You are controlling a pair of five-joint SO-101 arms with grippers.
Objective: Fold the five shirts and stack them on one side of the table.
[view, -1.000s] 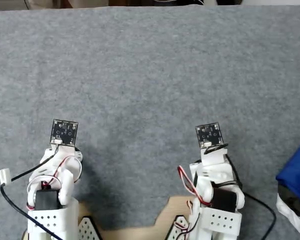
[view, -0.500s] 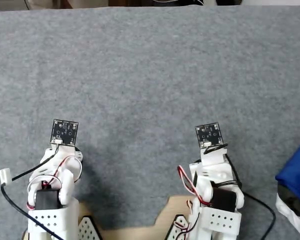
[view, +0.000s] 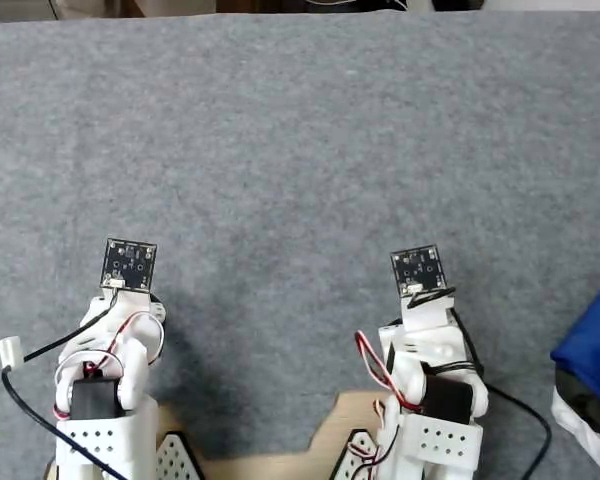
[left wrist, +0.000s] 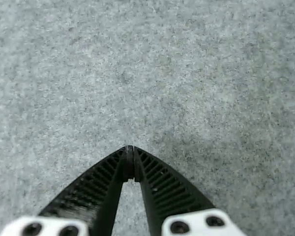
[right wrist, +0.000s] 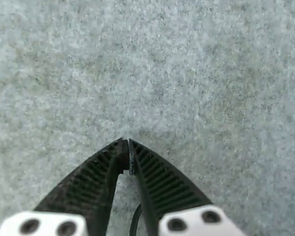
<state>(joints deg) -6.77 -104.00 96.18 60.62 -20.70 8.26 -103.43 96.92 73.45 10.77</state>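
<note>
High view: shirts on table; left end effector, right end effector, tips together.

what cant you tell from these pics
- High view: the shirt pile is cut off by the right edge; its count and folding cannot be told.
- High view: both arm bases run off the bottom edge.
- Wrist views: whether the shut left gripper and right gripper touch the felt.

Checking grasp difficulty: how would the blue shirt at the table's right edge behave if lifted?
The blue shirt looks like soft cloth, so it would probably hang limp. It lies on black and white fabric, so a pinch may drag those along.
</note>
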